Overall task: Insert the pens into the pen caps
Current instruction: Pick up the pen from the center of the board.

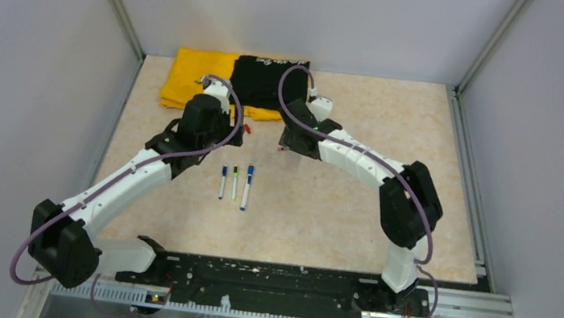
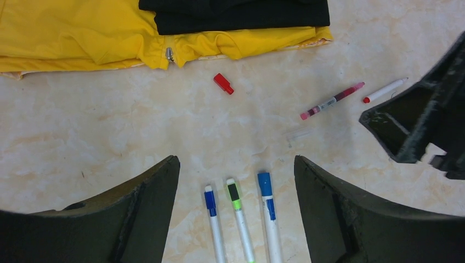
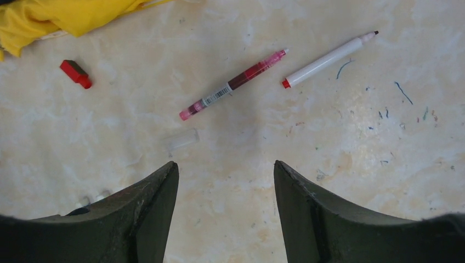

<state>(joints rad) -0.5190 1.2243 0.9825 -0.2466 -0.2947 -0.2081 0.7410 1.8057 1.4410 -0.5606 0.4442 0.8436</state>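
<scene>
The left end effector and right end effector both stand open, holding nothing, over the middle of the tabletop; three capped pens lie side by side near its centre; nearer the far edge, just short of the yellow cloth, lie an uncapped maroon pen, an uncapped white pen, a red cap and a clear cap, all apart. These look light, stiff and smooth, likely to roll; I would pinch a pen mid-barrel across its axis, and a cap by its closed end, leaving the mouth free.
</scene>
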